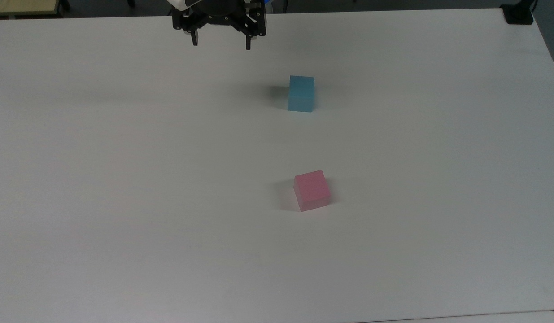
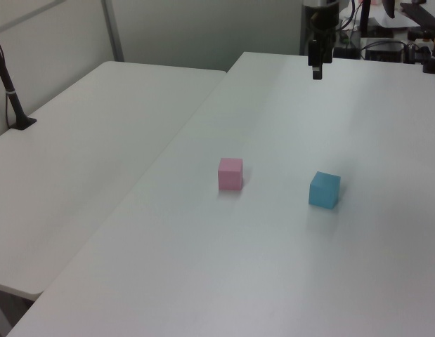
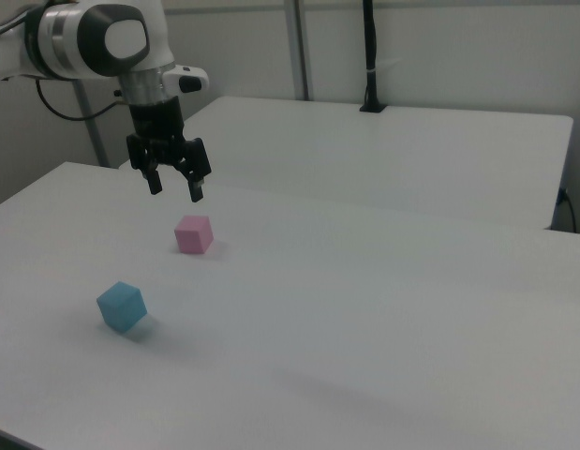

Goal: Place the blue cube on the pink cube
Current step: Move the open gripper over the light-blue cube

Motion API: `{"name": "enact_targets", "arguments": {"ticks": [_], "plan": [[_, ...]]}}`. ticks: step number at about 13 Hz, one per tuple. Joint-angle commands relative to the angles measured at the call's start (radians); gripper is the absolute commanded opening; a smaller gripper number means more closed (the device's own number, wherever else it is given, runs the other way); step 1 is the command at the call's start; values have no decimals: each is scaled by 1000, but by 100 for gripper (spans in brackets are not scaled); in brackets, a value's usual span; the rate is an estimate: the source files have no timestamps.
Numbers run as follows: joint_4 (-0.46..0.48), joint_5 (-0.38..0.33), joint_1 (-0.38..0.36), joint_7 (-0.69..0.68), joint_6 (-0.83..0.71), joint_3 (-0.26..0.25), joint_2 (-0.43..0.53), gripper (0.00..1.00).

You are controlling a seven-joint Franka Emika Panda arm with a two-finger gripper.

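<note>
**Stacking not yet begun: 2 cubes apart on bench, claw raised and bare**

Seen from above: blue cube point(image 1: 301, 93) resting flat on the white bench point(image 1: 124, 179), in the half nearer the far edge and a little toward the top view's right. Pink cube point(image 1: 311, 190) also flat on the bench, closer to the middle and toward the near edge, well apart from the blue one and turned slightly off square to it. Nothing stacked, nothing touching.

Gripper point(image 1: 221, 43) hanging in the air above the bench's far edge, fingers spread wide and holding nothing, off to the top view's left of the blue cube. From the right view, same claw point(image 3: 173, 188) pointing straight down, clear of both cubes.

Judged from this: 0 of the steps done. Left to do: travel over to the blue cube, descent, grasp, lift, carry across to the pink cube, and a square release on its top face.
</note>
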State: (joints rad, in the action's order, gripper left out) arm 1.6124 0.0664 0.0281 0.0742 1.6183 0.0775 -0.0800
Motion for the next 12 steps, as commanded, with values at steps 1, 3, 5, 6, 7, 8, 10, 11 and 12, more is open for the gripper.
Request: {"name": "enact_targets", "arguments": {"ticks": [1, 3, 5, 6, 7, 8, 10, 11, 12], "plan": [[9, 0, -2, -16, 18, -31, 31, 100], [12, -1, -4, -16, 20, -30, 31, 100], [15, 0, -4, -14, 20, -25, 29, 100], [15, -2, -5, -14, 20, -25, 29, 100], [17, -2, -5, -14, 20, -24, 29, 100], [18, -2, -5, -16, 20, -22, 29, 100], [20, -2, -5, -17, 20, -21, 29, 100], [30, -2, -10, -17, 22, -21, 32, 100], [47, -2, -13, -17, 28, -21, 40, 100]]}}
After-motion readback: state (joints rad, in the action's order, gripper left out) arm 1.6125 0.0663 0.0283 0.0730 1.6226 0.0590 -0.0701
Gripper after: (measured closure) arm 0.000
